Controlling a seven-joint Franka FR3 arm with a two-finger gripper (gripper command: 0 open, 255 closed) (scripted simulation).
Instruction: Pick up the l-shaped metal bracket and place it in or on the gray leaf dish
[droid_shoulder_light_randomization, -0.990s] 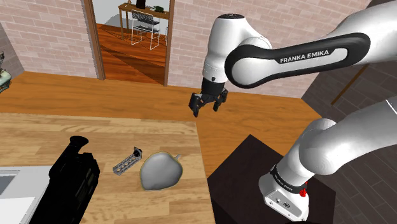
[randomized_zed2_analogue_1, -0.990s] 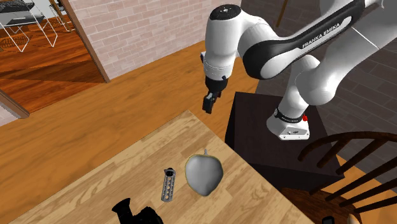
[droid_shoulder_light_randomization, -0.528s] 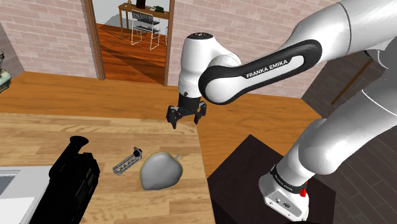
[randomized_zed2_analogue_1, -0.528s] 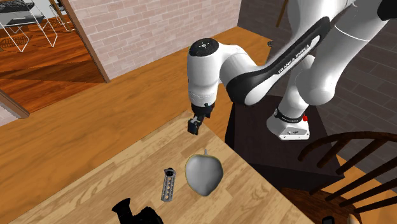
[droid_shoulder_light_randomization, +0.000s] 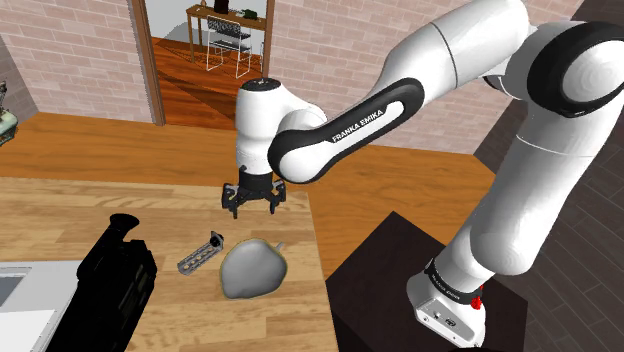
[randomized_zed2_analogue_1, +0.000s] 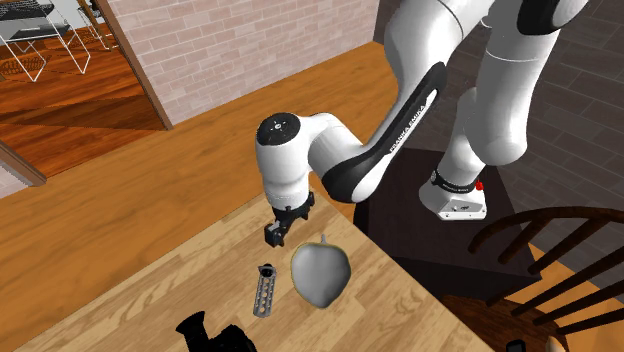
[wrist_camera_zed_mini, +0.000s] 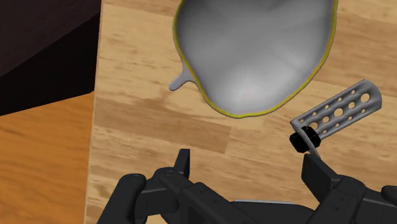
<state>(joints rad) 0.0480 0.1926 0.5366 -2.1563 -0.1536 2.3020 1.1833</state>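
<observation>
The gripper (droid_shoulder_light_randomization: 254, 209) is seen just left of the middle of the shoulder view, pointed down above the wooden table (droid_shoulder_light_randomization: 90, 205), with its two black fingers spread well apart and nothing held between them. The l-shaped metal bracket (droid_shoulder_light_randomization: 199, 254), drawn as a grey perforated strip with a small dark piece at one end, is found lying on the table at the lower left-centre of that frame. It is just beside the gray leaf dish (droid_shoulder_light_randomization: 251, 270) and, as far as can be told, not touching its yellow-edged rim. In the wrist view the bracket is seen off to the outside of one fingertip rather than in the gap, so the step in hand is judged to be the approach, with the grasp not yet begun. For this to be done well, the hand should be carried toward the shoulder view's lower left until the strip is centred between the fingers. The wrist should be turned so that the strip's narrow width, not its length, is spanned. The descent is best made only once that alignment is reached, since the dish could be nudged by the finger on its side. The large black object (droid_shoulder_light_randomization: 112, 285) at the lower left should also be kept clear of.
</observation>
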